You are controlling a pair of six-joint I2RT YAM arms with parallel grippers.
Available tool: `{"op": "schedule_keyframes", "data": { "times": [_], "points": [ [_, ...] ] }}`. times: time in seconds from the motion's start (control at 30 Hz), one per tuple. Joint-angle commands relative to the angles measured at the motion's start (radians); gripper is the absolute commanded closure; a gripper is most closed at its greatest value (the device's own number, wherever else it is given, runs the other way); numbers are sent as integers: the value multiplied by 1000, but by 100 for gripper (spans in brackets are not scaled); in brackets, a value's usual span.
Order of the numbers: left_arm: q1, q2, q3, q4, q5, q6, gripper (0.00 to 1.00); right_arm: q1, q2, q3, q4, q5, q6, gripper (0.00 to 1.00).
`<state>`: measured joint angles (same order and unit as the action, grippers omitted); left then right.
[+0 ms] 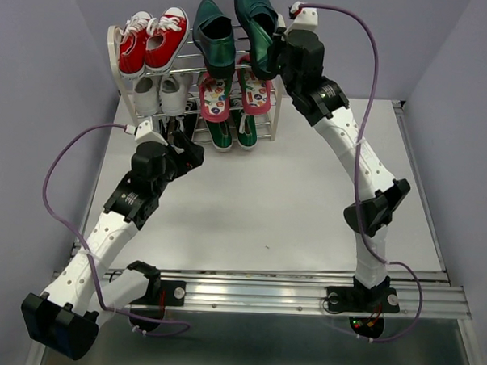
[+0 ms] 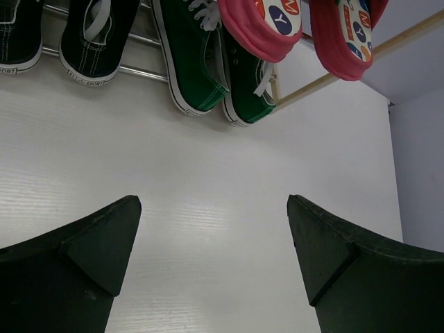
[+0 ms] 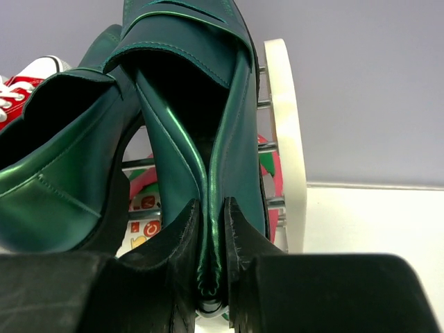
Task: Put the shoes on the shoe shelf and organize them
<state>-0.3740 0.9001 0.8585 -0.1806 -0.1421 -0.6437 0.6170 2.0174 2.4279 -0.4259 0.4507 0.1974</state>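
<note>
- From above, the right gripper's [image 3: 211, 222] dark fingers show at the heel of the held shoe.
- The held shoe [image 1: 254, 21], glossy teal, has its toe cut off by the top edge of the overhead view. I cannot tell whether its sole rests on the rods.
- The lowest tier of the shelf [image 3: 284, 125] is mostly covered from above by the upper tiers and the left arm.
- The dark sneakers [image 2: 62, 35] on that tier show partly from above, and in the left wrist view just their front ends.
- Right fingers [image 3: 177, 239]: nearly together, pinching the thin back wall of the held shoe between them, at the right end of the top tier.
- The other teal shoe [image 1: 213, 36] lies just beside it on the top tier, with the red sneakers [image 1: 153, 41] at the left end.
- Left gripper [image 2: 215, 205]: fingers spread wide, holding nothing, touching nothing, hovering over the bare table [image 1: 291, 193] in front of the shelf's low tier.
- Flip-flops [image 1: 235, 93] sit on the middle tier at the right, white sneakers [image 1: 160, 94] to their left.
- Green sneakers [image 2: 208, 62] sit side by side on the bottom tier under the flip-flops.
</note>
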Motion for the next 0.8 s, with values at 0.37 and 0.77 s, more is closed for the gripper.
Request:
{"op": "schedule_keyframes", "data": {
  "times": [0.37,0.77],
  "points": [
    [-5,-7,-27,1,-34,4,1,7,14,60,306,54,19,65],
    [-3,-35,-42,-49,-70,-22,1,7,-9,10,331,40,31,37]
  ]
}}
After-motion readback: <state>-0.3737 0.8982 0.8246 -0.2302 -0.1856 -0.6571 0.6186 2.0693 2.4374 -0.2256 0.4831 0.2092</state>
